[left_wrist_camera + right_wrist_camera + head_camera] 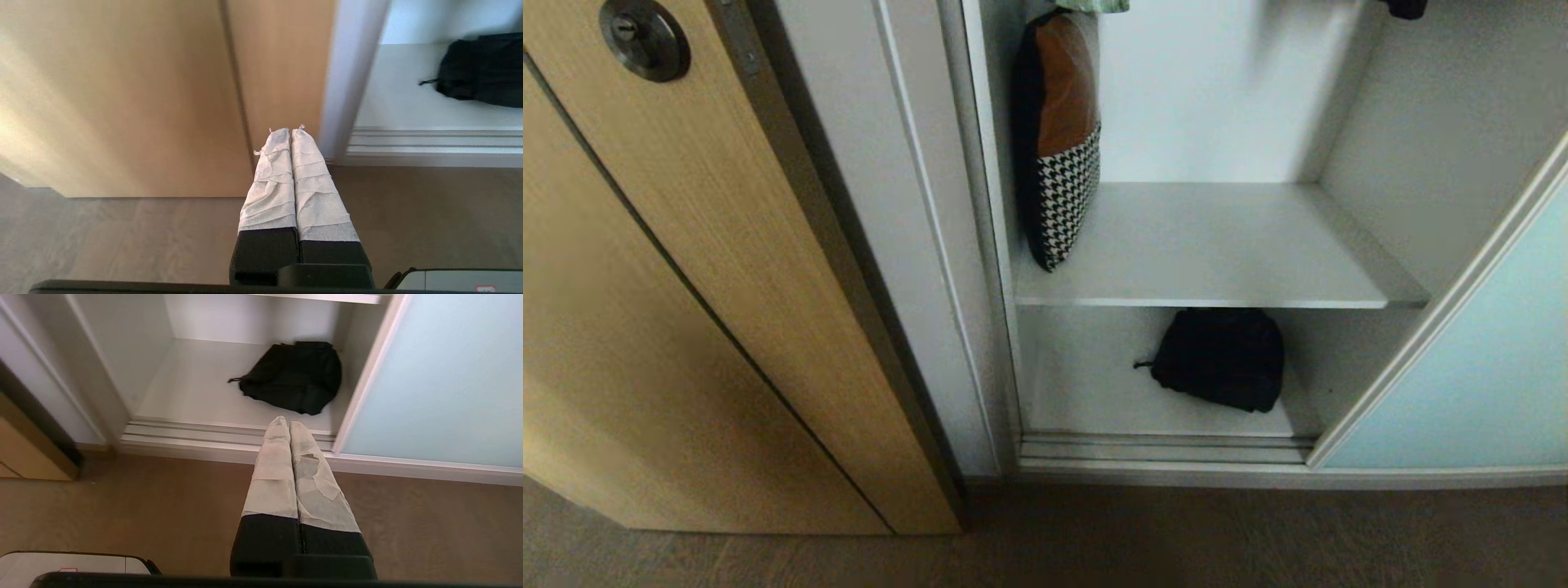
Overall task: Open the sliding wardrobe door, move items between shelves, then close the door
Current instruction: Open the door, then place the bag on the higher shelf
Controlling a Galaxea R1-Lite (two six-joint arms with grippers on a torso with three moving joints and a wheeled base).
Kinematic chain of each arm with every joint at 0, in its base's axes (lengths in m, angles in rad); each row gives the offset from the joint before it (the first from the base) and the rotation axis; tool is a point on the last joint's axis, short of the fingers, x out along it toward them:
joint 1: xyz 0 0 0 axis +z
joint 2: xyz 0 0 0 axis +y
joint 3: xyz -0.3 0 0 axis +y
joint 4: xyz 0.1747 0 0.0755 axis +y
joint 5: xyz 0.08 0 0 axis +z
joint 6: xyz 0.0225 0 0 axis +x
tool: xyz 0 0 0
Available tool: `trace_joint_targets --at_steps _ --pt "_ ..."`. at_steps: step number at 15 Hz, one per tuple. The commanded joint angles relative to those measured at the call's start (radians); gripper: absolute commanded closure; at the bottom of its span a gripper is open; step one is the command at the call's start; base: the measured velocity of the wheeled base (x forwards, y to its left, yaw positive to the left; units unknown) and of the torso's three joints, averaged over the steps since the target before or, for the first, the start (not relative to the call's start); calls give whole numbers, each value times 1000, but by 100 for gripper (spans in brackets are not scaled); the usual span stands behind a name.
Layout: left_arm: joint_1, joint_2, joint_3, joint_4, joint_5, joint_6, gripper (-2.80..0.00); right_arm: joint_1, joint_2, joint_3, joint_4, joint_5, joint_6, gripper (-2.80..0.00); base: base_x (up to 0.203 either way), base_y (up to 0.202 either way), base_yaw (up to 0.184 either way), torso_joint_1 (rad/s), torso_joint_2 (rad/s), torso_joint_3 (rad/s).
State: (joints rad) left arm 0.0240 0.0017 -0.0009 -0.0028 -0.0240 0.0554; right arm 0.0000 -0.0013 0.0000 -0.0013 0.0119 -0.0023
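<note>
The pale aqua sliding wardrobe door (pixel 1470 359) (pixel 441 384) stands slid to the right, leaving the wardrobe open. A black fabric bag (pixel 1221 358) (pixel 296 375) (pixel 482 69) lies on the bottom shelf (pixel 1086 392), toward its right side. The white shelf (pixel 1217 253) above it carries only a cushion at its left. My left gripper (pixel 291 131) is shut and empty, hanging low over the floor before the wooden door. My right gripper (pixel 284 424) is shut and empty too, over the floor just in front of the door track (pixel 196 430), short of the bag. Neither arm shows in the head view.
A brown-and-houndstooth cushion (pixel 1062 139) leans upright against the wardrobe's left wall. A light wood-grain door (pixel 686 286) with a round dark lock (pixel 644 37) stands to the left. Green fabric (pixel 1094 5) peeks in at the top. Brown floor (pixel 1176 539) lies in front.
</note>
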Motion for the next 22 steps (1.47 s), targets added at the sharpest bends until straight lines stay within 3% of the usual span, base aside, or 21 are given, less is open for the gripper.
trace_joint_targets --at_steps 1,4,22 --pt "1 1 1 -2 2 -4 0 0 0 0 0 0 -1 0 0 194 -2 7 2 3" --pt "1 1 0 0 4 -6 0 0 0 0 0 0 -1 0 0 150 -2 2 5 3" --pt "1 3 -1 0 12 -23 0 0 0 0 0 0 -1 0 0 0 0 0 0 -5"
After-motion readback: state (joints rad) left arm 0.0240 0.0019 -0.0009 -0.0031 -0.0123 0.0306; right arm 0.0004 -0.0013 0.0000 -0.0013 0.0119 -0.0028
